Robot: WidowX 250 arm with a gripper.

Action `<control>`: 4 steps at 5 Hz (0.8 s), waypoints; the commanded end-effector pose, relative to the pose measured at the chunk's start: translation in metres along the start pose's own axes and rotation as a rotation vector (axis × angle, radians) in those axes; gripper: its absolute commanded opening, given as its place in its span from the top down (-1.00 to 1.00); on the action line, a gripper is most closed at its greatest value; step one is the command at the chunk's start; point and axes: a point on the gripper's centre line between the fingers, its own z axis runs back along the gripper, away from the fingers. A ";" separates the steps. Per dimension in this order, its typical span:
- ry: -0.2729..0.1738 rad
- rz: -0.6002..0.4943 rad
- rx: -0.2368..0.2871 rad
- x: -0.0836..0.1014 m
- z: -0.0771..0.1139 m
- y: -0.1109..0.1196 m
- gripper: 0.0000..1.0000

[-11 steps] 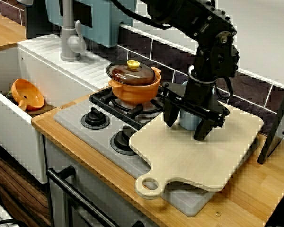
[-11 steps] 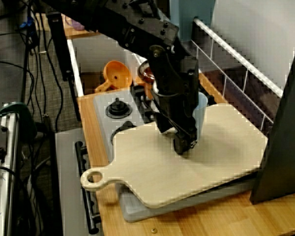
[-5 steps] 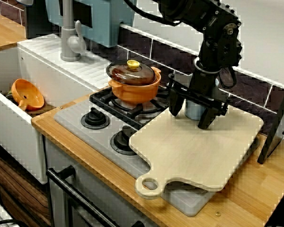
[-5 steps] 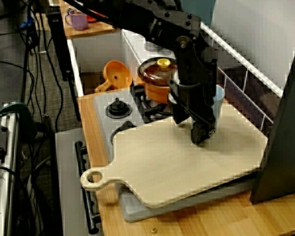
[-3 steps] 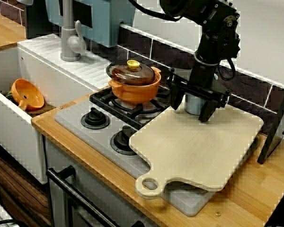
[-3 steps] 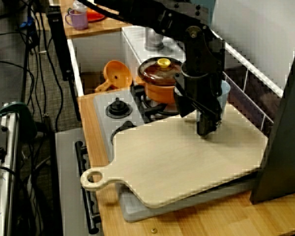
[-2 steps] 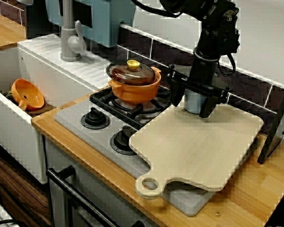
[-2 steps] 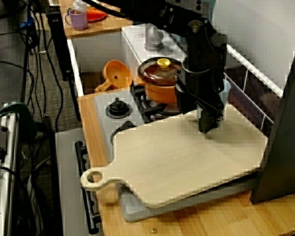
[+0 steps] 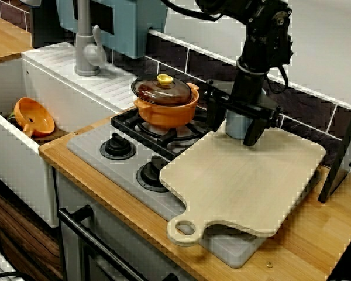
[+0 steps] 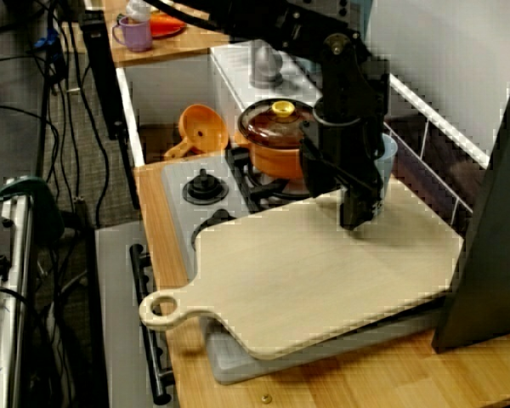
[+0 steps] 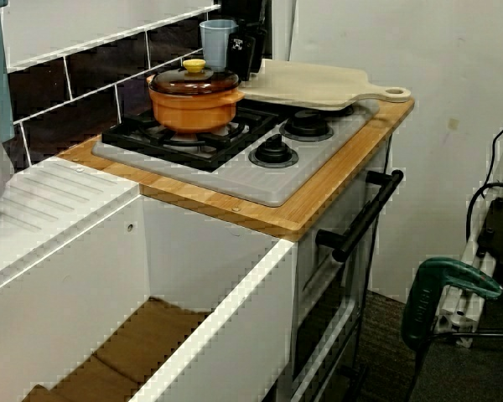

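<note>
One tool point(image 9: 233, 133) | jaws open around blue cup point(image 9: 237, 125) | at cutting board point(image 9: 245, 178) rear edge

No readable text, label, brand, number or sign in any of the three views. Nothing legible on the blue cup point(image 9: 237, 125), the orange pot point(image 9: 165, 109), the cutting board point(image 9: 245, 181) or the grey hob point(image 9: 86, 144). Markings around the hob's knobs point(image 9: 117, 146) too small to make out.
</note>
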 end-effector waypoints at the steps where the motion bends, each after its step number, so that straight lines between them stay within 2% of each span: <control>1: -0.044 0.025 -0.087 -0.001 0.044 0.013 -1.00; 4: -0.037 0.026 -0.136 -0.009 0.073 0.032 -1.00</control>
